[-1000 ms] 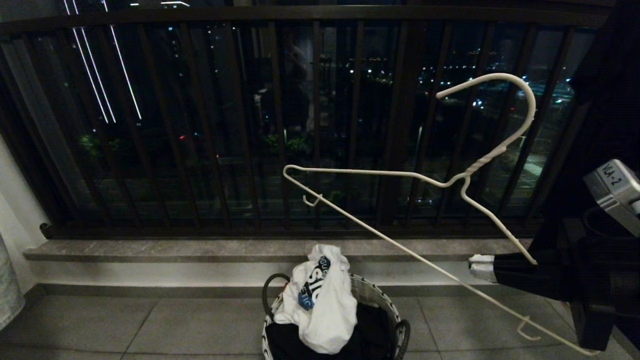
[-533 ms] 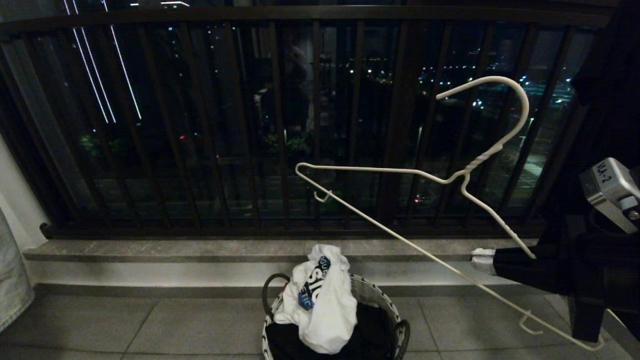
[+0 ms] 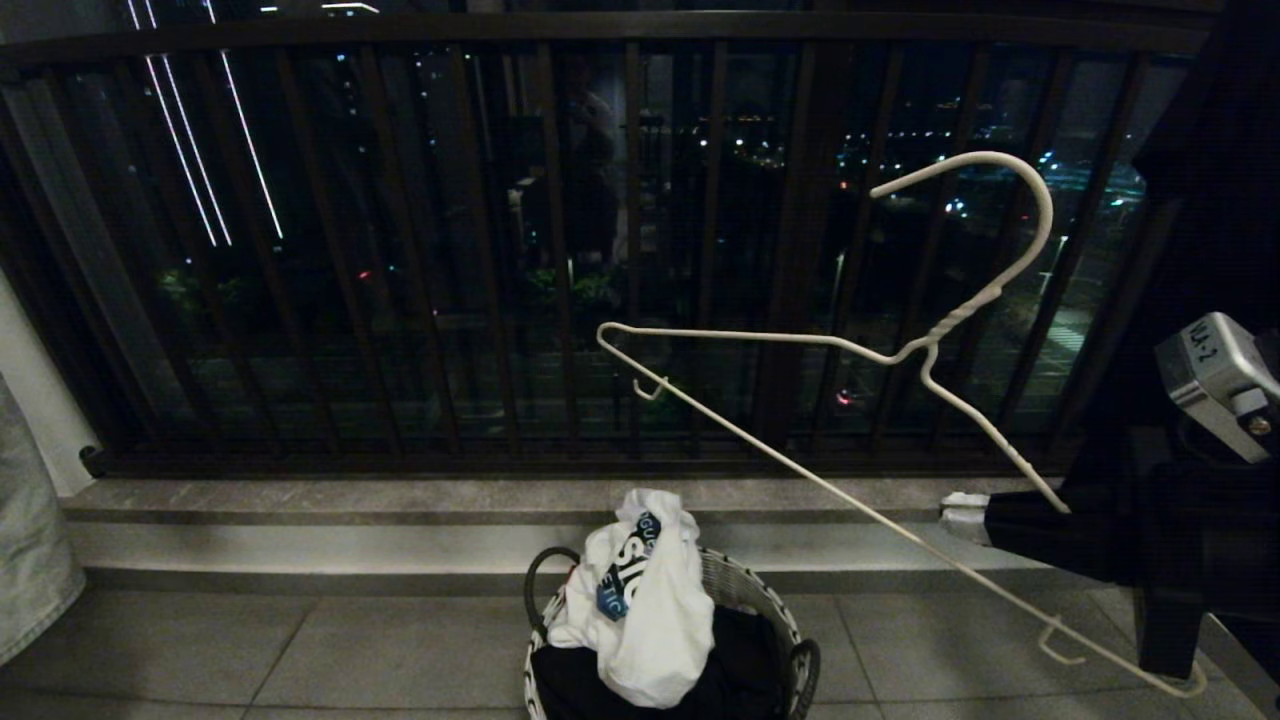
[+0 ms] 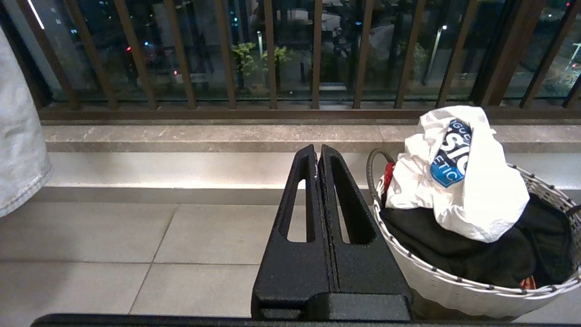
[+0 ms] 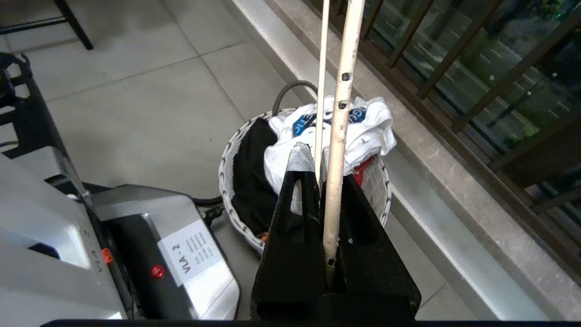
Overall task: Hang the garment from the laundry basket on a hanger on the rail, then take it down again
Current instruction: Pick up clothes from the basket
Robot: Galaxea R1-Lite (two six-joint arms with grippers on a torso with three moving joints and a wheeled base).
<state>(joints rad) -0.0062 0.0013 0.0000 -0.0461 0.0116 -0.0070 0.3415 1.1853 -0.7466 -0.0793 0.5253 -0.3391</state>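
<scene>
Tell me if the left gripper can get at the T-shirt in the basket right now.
Probably yes: the left gripper is shut and empty beside the basket, and the T-shirt lies uncovered on top.

White garment, blue graphic; white flecked basket; white hanger

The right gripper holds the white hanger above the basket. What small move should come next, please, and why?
Probably bring the idle, shut left gripper toward the garment and open it to lift the shirt. The garment lies heaped on top of the laundry basket, untouched, while the right gripper is shut on one arm of the hanger, held tilted in the air with nothing on it.
</scene>
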